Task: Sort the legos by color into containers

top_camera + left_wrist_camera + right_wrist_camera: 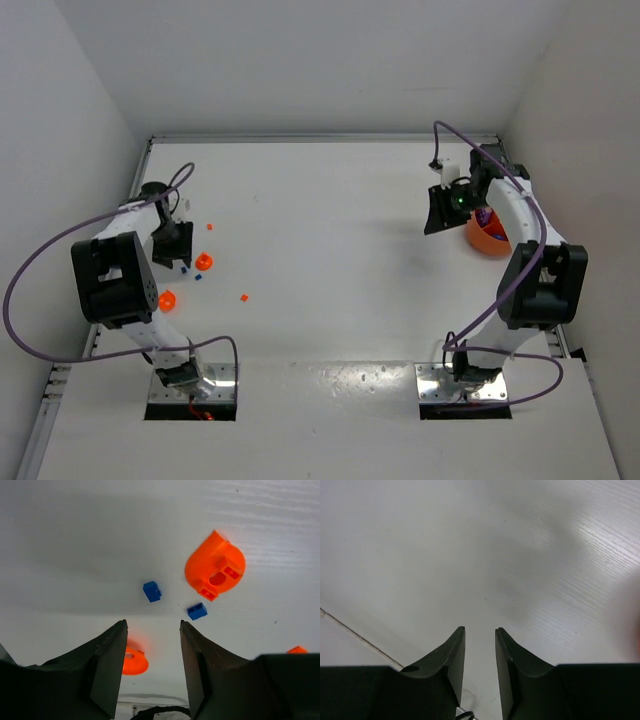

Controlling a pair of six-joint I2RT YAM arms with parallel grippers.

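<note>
Two tiny blue legos (152, 591) (197, 611) lie on the white table just ahead of my left gripper (152, 622), which is open and empty above them. A small orange cup (215, 567) holding orange-red bricks lies beyond them to the right. A second orange cup (134, 661) sits below, between my fingers. In the top view the left gripper (172, 245) is at the far left, by the cups (204, 261) (167, 298) and the blue specks (183, 268). Orange-red specks (209, 227) (244, 297) lie loose. My right gripper (440, 212) (479, 628) is slightly open and empty over bare table.
A larger orange bowl (492, 240) with something purple in it stands at the right, partly hidden by the right arm. White walls close in the table on the left, back and right. An orange piece (297, 650) shows at the left wrist view's right edge.
</note>
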